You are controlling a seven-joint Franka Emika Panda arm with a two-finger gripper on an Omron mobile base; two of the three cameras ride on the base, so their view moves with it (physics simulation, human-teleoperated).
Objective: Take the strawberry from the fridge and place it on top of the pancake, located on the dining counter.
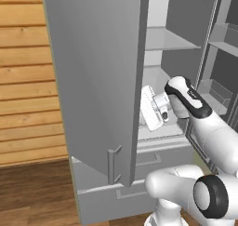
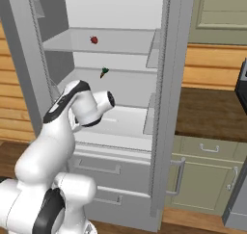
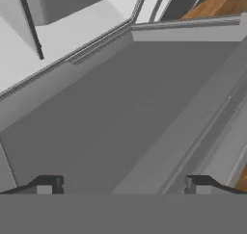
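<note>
While the fridge [image 2: 120, 108] is already standing open, the left door is still being pushed wider — the strawberry [image 2: 94, 39] hasn't been touched.

Going left to right in the left base view: the open left door [image 1: 97, 76] takes up the whole 9 o'clock side, its bar handle [image 1: 113, 164] down near 6 o'clock. Just past its edge the gripper [image 1: 149, 109] sits close to the middle of the frame, low in front of the bottom shelf, with the white arm [image 1: 214, 132] coming in from 4 o'clock. The right door's bins [image 1: 218, 92] are out at 3 o'clock.

In the right base view the arm rises from 7 o'clock and bends into the fridge at about 9 o'clock. The strawberry sits on the upper pale shelf [image 2: 125, 45] at roughly 11 o'clock, well above the wrist. A small orange piece with a green top [image 2: 103, 72] lies on the shelf below it, closer to centre — not the one we want. A dark wood table [image 2: 212, 112] on green cabinets is off at 3 o'clock.

From the hand view the fingers [image 3: 46, 185] are spread wide with nothing between them, looking along a grey surface, probably the inside of the door, though I can't tell for sure.

So my read: door-opening still under way, everything else left. It needs to lift to the upper shelf, pinch the berry, back out, drive to the dining counter and set it on the pancake.
</note>
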